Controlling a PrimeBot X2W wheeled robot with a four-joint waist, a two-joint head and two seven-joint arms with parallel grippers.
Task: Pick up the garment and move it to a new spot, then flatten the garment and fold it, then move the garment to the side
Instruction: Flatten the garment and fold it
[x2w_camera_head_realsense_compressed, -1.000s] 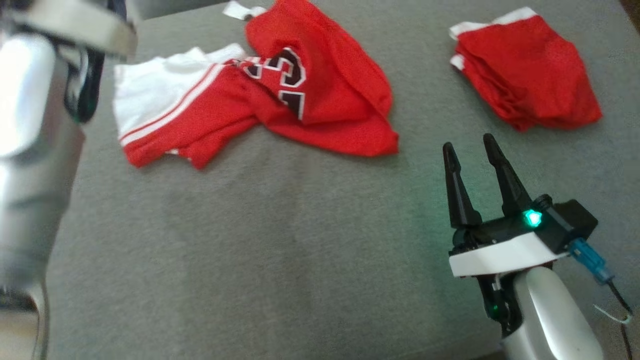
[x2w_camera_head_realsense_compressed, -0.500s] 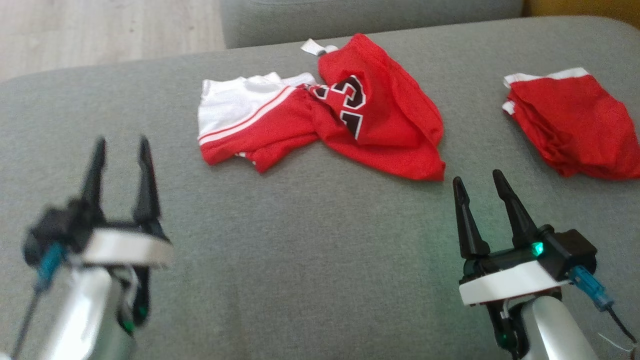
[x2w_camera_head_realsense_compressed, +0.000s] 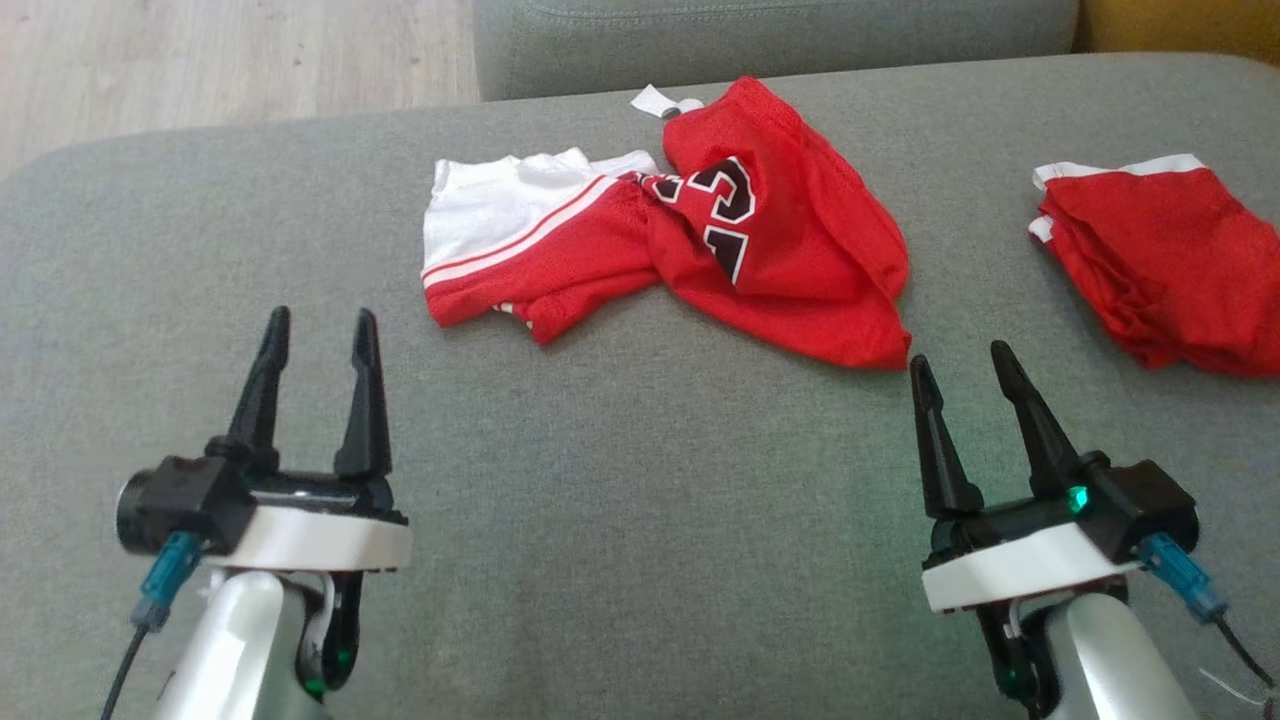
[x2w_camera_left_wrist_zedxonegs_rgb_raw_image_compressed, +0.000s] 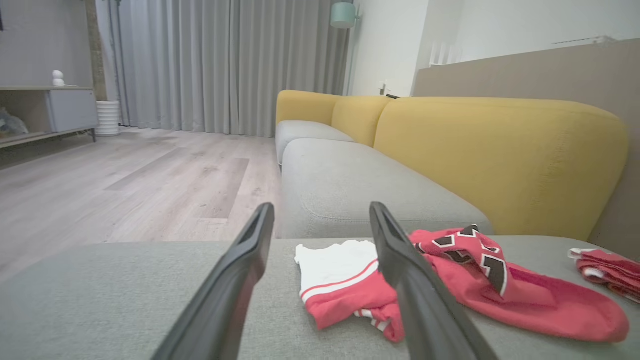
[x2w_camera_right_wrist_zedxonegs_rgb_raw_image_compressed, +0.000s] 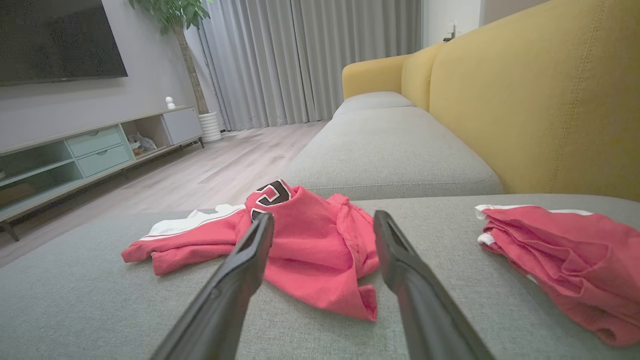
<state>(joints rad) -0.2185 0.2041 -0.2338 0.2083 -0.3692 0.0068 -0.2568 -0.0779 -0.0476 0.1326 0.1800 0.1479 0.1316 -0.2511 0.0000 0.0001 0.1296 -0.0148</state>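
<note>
Red-and-white garment (x2w_camera_head_realsense_compressed: 790, 250) lies crumpled; left pincer (x2w_camera_head_realsense_compressed: 321, 317) and right pincer (x2w_camera_head_realsense_compressed: 959, 355) gape empty.

In the head view, the jersey (x2w_camera_head_realsense_compressed: 700, 240) lies on the sofa seat cushion (x2w_camera_head_realsense_compressed: 620, 500) at the upper centre of the frame. The folded garment (x2w_camera_head_realsense_compressed: 1160, 270) lies on the same cushion at the upper right edge, well apart from the jersey. The left gripper (x2w_camera_head_realsense_compressed: 321, 314) is at lower left and the right gripper (x2w_camera_head_realsense_compressed: 959, 355) at lower right, both below the garments in the frame. The right gripper is near the jersey's lower right corner, not touching it. A second seat cushion (x2w_camera_head_realsense_compressed: 770, 40) runs along the top edge behind the jersey. The floor (x2w_camera_head_realsense_compressed: 230, 55) occupies the upper left corner and the sofa backrest (x2w_camera_head_realsense_compressed: 1180, 25) the upper right corner.
</note>
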